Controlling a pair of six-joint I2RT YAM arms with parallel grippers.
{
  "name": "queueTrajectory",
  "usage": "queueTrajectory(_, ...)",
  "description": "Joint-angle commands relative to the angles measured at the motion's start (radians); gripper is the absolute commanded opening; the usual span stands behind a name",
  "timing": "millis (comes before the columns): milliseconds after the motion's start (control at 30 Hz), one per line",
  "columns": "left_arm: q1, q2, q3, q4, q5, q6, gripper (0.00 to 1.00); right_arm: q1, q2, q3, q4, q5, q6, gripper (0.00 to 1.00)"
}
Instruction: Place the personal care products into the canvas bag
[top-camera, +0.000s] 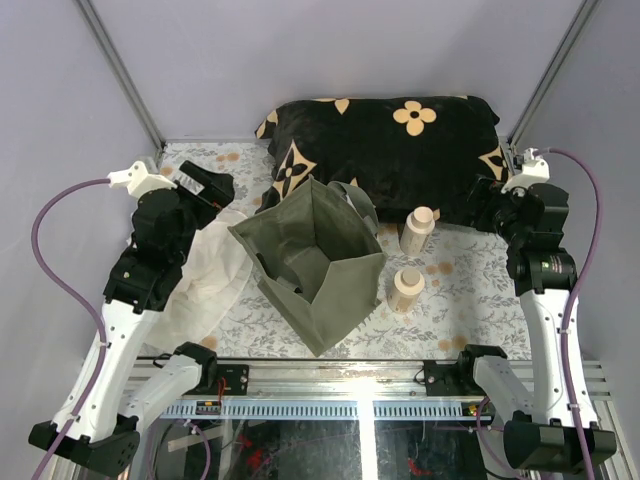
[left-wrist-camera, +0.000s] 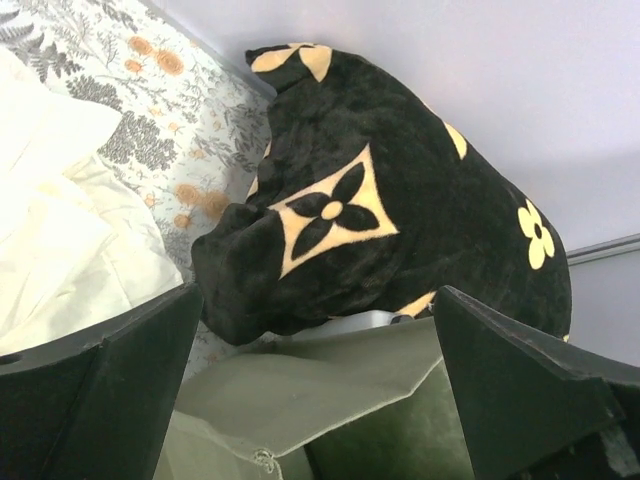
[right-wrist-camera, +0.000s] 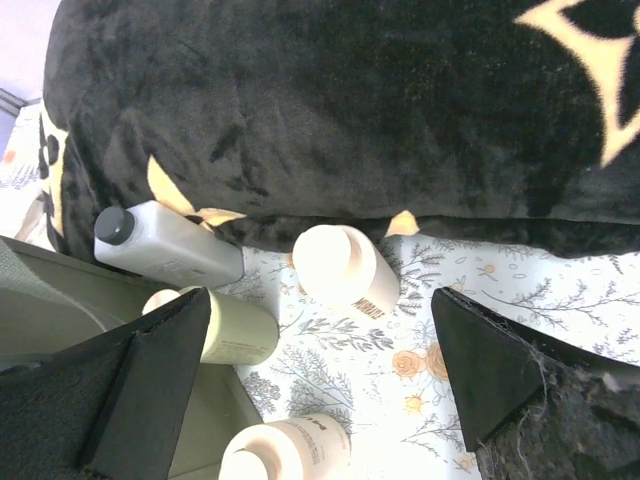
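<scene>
The left gripper (left-wrist-camera: 318, 300) and right gripper (right-wrist-camera: 320, 300) both gape wide, holding nothing. Two tan bottles (top-camera: 417, 230) stand on the surface (top-camera: 470, 290) beside the canvas bag (top-camera: 315, 265).

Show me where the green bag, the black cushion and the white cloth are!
green bag (top-camera: 345, 300): top view, near side wall.
black cushion (top-camera: 380, 150): top view, its middle.
white cloth (top-camera: 212, 272): top view, its crumpled middle.

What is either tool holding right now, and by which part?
Nothing. The left tool and the right tool are both open and empty; the bottles beside the bag are untouched.
</scene>
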Motion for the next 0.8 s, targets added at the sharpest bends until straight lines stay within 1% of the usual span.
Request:
queueTrajectory(0,0.005,-0.005,0.025,0.133,0.043,0.151,1.00,0.003,0.039,0.045,0.061,-0.087,0.031,0.99)
queueTrajectory(67,0.005,0.003,0.012,0.167,0.105,0.293,1.00,0.003,0.068,0.069,0.052,-0.136,0.018,0.99)
queueTrajectory(100,0.005,0.017,0.019,0.156,0.121,0.313,1.00,0.003,0.082,0.087,0.038,-0.146,0.017,0.99)
queueTrajectory(167,0.005,0.077,0.072,0.069,0.119,0.312,1.00,0.003,0.113,0.131,-0.010,-0.149,0.007,0.99)
queueTrajectory(233,0.005,0.165,0.153,-0.064,0.107,0.301,1.00,0.003,0.139,0.163,-0.049,-0.145,-0.020,0.99)
queueTrajectory(333,0.004,0.302,0.256,-0.244,0.049,0.283,1.00,0.003,0.144,0.169,-0.053,-0.141,-0.039,0.99)
queueTrajectory(433,0.005,0.346,0.280,-0.312,-0.041,0.244,1.00,0.003,0.143,0.159,-0.039,-0.140,-0.042,0.99)
queueTrajectory(500,0.006,0.324,0.247,-0.303,-0.086,0.221,1.00,0.003,0.143,0.151,-0.031,-0.140,-0.040,0.99)
queueTrajectory(600,0.007,0.257,0.151,-0.241,-0.113,0.240,1.00,0.003,0.149,0.141,-0.012,-0.155,-0.042,0.99)
queueTrajectory(667,0.007,0.203,0.084,-0.164,-0.088,0.263,1.00,0.003,0.169,0.139,-0.009,-0.175,-0.042,0.99)
queueTrajectory(700,0.007,0.178,0.056,-0.148,-0.116,0.213,1.00,0.003,0.181,0.140,-0.012,-0.183,-0.039,0.99)
queueTrajectory(733,0.008,0.150,0.024,-0.112,-0.127,0.195,1.00,0.003,0.196,0.139,-0.016,-0.187,-0.035,0.99)
queueTrajectory(767,0.007,0.127,-0.002,-0.070,-0.104,0.213,1.00,0.003,0.218,0.139,-0.019,-0.194,-0.031,0.99)
